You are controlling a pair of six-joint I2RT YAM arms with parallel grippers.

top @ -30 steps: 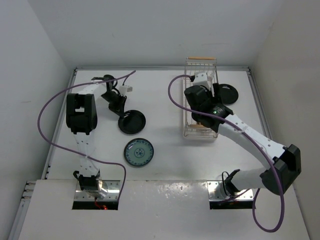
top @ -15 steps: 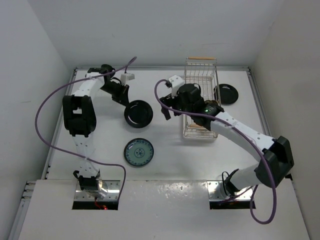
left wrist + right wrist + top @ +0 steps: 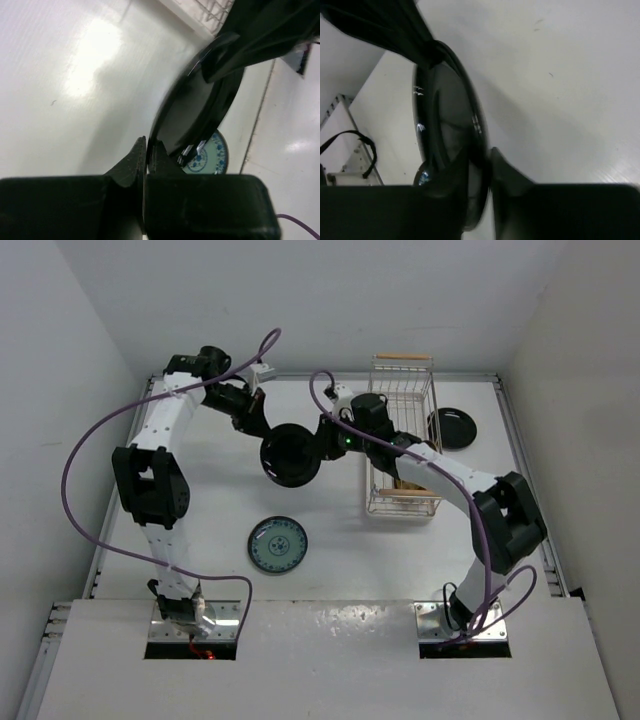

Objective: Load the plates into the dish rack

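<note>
A glossy black plate [image 3: 292, 455] hangs on edge above the table, left of the dish rack [image 3: 403, 502], a white wire basket with a wooden handle at its far end. My left gripper [image 3: 262, 430] is shut on the plate's left rim, and the left wrist view has the rim [image 3: 200, 115] pinched between my left gripper's [image 3: 147, 145] fingers. My right gripper [image 3: 325, 435] is shut on the opposite rim; the right wrist view shows the plate [image 3: 445, 115] clamped in my right gripper [image 3: 480, 155]. The teal patterned plate [image 3: 278, 544] lies flat below. Another black plate [image 3: 452, 427] lies right of the rack.
White walls close in the table at the back and at both sides. Purple cables loop off both arms above the table. The right arm stretches across the rack's left side.
The left arm carried the black plate up and to the right. The right gripper left the rack, swung left while open, then shut on the plate's free rim.
</note>
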